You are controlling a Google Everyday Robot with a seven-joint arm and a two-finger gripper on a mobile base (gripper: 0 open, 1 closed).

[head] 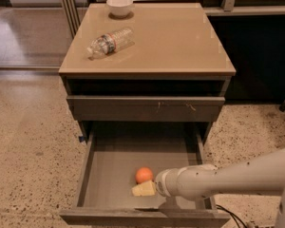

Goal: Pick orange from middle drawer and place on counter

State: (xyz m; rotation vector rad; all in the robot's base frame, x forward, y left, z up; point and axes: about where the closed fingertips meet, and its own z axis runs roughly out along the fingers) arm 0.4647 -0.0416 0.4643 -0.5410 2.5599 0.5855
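Nearest us, our gripper (pixel 143 189) sits low in the open middle drawer (pixel 109 175), reaching in from the right, just on the near side of the orange (pixel 144 175); wide or narrow, we cannot tell. The orange rests on the drawer floor, apparently not yet held. We should ease farther, straddle it squarely and close gently so it cannot roll. Farther off, the counter (pixel 180 42) holds a water bottle (pixel 109 42) and white bowl (pixel 119 5) at left.
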